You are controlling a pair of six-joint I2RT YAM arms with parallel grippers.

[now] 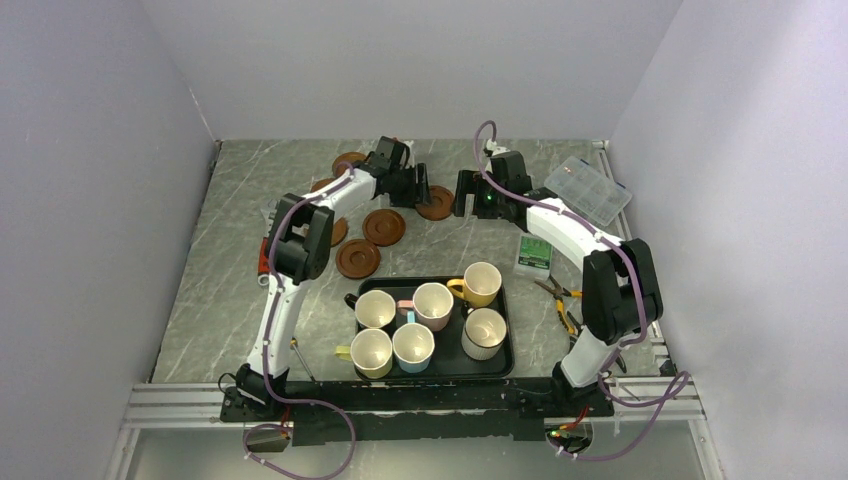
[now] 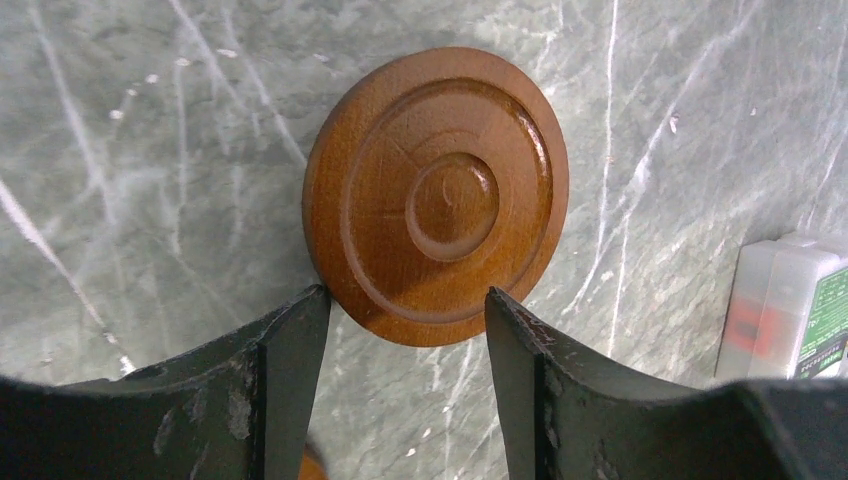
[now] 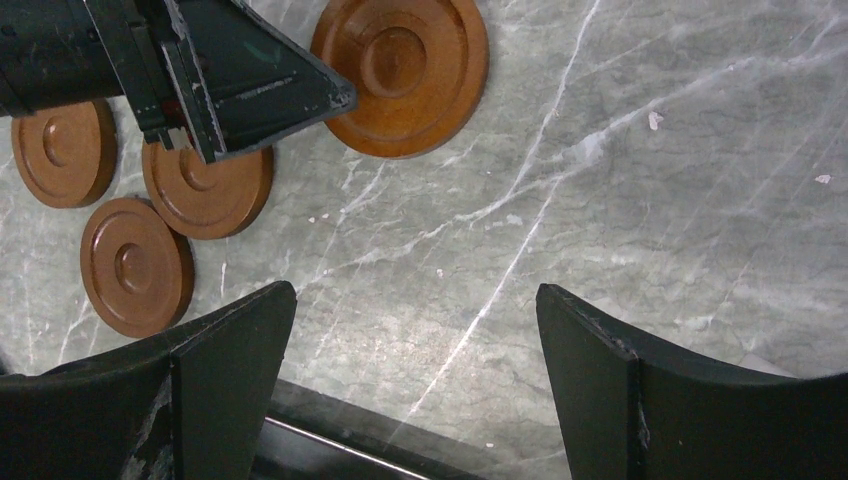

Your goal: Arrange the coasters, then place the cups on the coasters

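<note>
- As viewed from above: six cups [image 1: 433,303], upright, in black tray [image 1: 508,340] at near middle of desk [image 1: 220,300].
- Left hand [image 2: 407,291]: fingers at a medium gap, tips astride near rim of one coaster [image 2: 437,195]; possibly touching that rim, hard to tell; nothing clamped.
- Same coaster: flat on desk, far middle, between the two hands.
- Right hand [image 3: 415,287]: spread wide, empty, above bare desk.
- Other coasters [image 3: 135,265]: flat on desk, clustered on left arm's side, one close to tray.
</note>
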